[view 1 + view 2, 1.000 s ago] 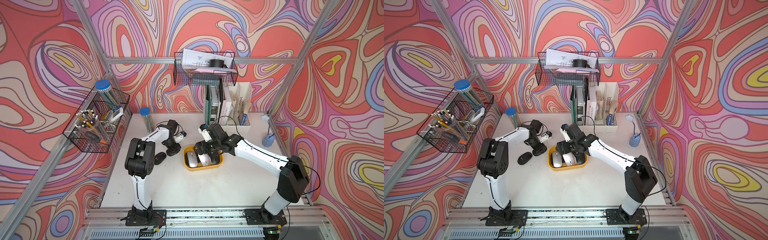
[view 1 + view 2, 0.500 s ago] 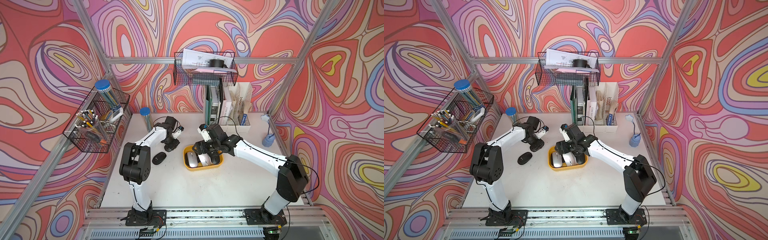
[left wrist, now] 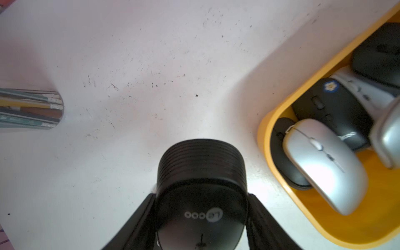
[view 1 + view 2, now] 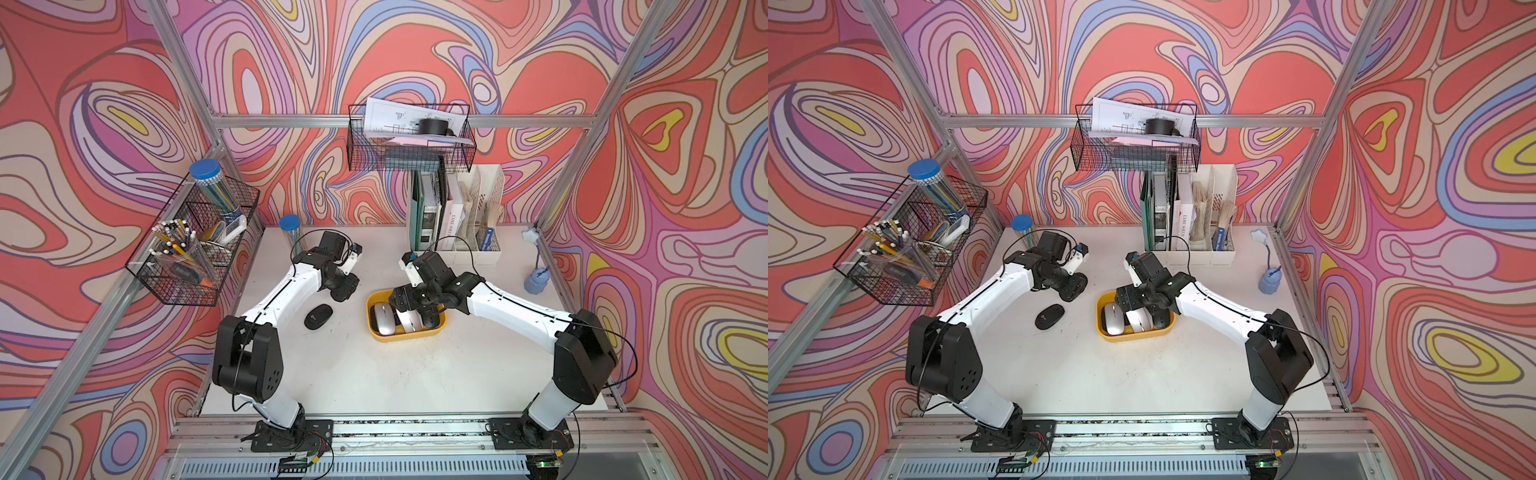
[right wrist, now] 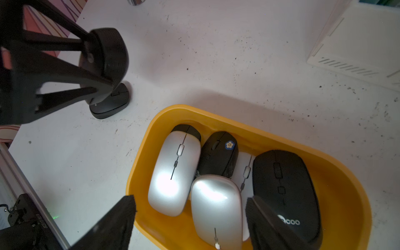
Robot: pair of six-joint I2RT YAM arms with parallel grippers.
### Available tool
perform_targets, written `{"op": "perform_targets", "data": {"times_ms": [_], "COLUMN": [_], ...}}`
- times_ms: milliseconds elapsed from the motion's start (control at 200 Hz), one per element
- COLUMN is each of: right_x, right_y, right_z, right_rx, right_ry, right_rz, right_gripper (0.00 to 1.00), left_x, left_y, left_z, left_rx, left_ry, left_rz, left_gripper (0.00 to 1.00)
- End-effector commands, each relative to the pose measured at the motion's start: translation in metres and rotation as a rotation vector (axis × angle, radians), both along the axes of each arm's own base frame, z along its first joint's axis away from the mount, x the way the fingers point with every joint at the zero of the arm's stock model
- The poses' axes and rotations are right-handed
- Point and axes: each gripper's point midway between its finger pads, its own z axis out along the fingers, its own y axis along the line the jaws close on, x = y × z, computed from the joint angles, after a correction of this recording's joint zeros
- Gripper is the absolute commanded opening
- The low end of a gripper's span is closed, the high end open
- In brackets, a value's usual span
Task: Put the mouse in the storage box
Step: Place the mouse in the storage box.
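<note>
The left pincer [image 3: 201, 195] is clamped on a black plastic computer mouse with a ribbed end [image 3: 201, 164]. Its white logo, upside down in the wrist view, looks like "Lecoo", though the first letters are unsure. This mouse hangs above the white desk [image 4: 374, 374], near the shallow yellow-orange plastic storage box [image 4: 405, 335] but outside it. In the box a large matte black mouse [image 5: 285, 188] carries white letters ending in "coo". A smaller black mouse [image 5: 218, 155] bears a blue-and-white flower sticker, and a flat silver mouse [image 5: 175, 173] lies beside them. The right pincer [image 5: 189, 199] stands wide over the box, its fingers either side of a rounded silver mouse [image 5: 216, 205] that rests on the others, one finger clear of it. A flat black oval mouse [image 4: 318, 316] lies on the desk on the box's left, its small white mark too small to read. The spine lettering on the white binder [image 4: 451, 220] cannot be read for sure. Against a second ago, the left arm's elbow has swung lower toward the front rail. Its pincer has risen; the right arm and the mouse on the desk sit where they were.
</note>
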Motion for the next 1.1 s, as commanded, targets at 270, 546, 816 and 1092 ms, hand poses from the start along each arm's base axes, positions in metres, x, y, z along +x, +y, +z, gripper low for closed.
{"op": "perform_targets", "data": {"times_ms": [270,546,816,1092], "right_x": [0.012,0.009,-0.004,-0.019], "right_y": [-0.076,-0.145,-0.155,-0.168], "right_z": [0.008,0.001,-0.012,-0.009], "right_rx": [-0.037,-0.059,-0.063,-0.077], "right_ry": [-0.015,-0.002,0.035,0.029], "right_rz": [-0.240,-0.464,-0.494,-0.515], "right_gripper": [0.82,0.85,0.85,0.85], "left_x": [-0.036,-0.055,-0.060,-0.066], "left_y": [-0.078,-0.141,-0.189,-0.221], "left_z": [0.028,0.019,0.002,-0.017], "left_rx": [-0.139,-0.123,-0.035,0.017], "left_ry": [-0.051,-0.038,-0.031,-0.012], "left_rz": [-0.093,-0.240,-0.370,-0.443], "left_gripper": [0.54,0.56,0.56,0.55]}}
